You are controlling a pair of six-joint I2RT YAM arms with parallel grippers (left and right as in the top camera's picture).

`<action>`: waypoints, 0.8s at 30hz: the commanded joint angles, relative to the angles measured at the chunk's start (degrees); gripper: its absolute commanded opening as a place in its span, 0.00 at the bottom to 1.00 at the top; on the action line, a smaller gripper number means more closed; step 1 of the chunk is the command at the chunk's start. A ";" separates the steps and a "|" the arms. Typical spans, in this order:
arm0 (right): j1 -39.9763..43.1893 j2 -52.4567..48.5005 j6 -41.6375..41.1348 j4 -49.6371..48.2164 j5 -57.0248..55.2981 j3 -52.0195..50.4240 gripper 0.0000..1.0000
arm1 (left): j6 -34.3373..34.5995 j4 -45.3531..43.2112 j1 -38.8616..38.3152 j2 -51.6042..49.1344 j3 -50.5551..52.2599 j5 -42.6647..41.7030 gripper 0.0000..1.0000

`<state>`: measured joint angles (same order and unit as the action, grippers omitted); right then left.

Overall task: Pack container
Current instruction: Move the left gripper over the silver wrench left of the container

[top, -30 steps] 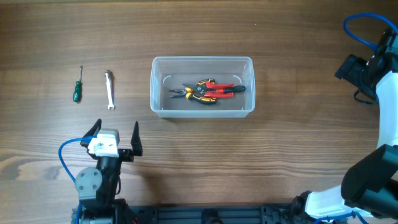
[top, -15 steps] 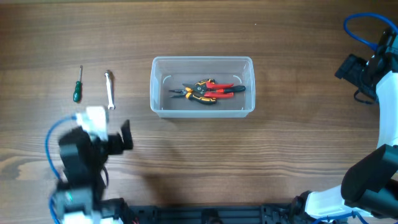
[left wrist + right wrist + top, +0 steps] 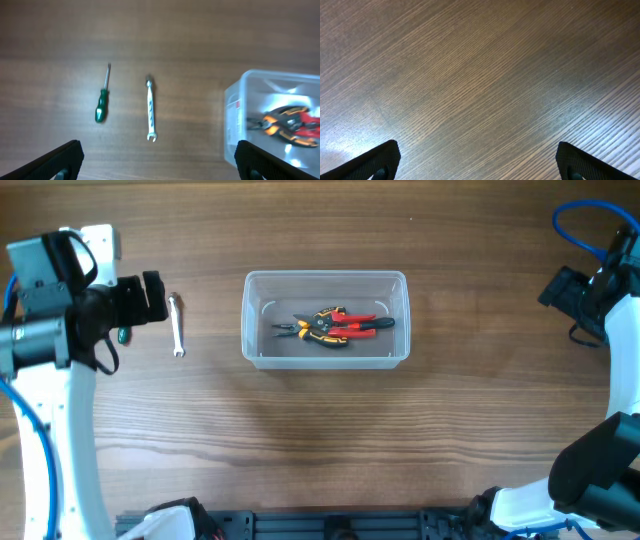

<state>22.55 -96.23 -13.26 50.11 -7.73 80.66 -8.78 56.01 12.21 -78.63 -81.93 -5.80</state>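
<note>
Wood worktop [image 3: 320, 440]. Clear container [image 3: 325, 361] sits upright at mid-worktop, open top. Its right part is cut off in the left wrist view [image 3: 235, 100].

Inside it are pliers [image 3: 333, 324], lying flat on the bottom, red and orange-black handles [image 3: 287, 131]. They look like two overlapped pairs, can't tell for sure.

Left gripper [image 3: 157, 160] is up over the worktop's left side, fingers spread wide, holding nothing. The container is to its right, apart, no contact. Right gripper [image 3: 477, 155] is at the far right edge, fingers spread wide, only bare wood under it. The container is well off to its left.

Wrench [image 3: 177, 326] lies flat between the left gripper and the container, clear of the tub [image 3: 150, 109].

Screwdriver [image 3: 102, 102], green handle, lies just left of the wrench, roughly parallel. In the overhead view it is mostly hidden under the left arm, only a bit of handle shows [image 3: 122, 335].
</note>
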 commanded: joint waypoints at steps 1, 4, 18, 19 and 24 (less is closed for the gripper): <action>-0.17 0.00 -0.68 0.00 0.09 -0.33 1.00 | -1.29 2.58 0.94 -8.50 -0.50 1.84 1.00; -0.17 0.00 -0.66 -0.02 0.09 -0.33 1.00 | -1.27 5.46 0.76 -15.45 -0.55 0.76 1.00; -0.17 0.00 -0.66 -0.02 0.09 -0.33 1.00 | 2.43 -4.33 0.68 -25.53 -0.55 4.59 1.00; -0.17 0.00 -0.66 -0.02 0.09 -0.33 1.00 | 2.40 -4.92 0.68 -25.53 -0.59 5.11 1.00; -0.17 0.00 -0.68 -0.02 0.09 -0.33 1.00 | 2.38 -6.60 0.66 -25.88 -0.72 5.27 1.00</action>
<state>22.55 -96.20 -13.26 50.13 -7.70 80.66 -7.38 49.95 12.78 -103.59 -82.17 -2.48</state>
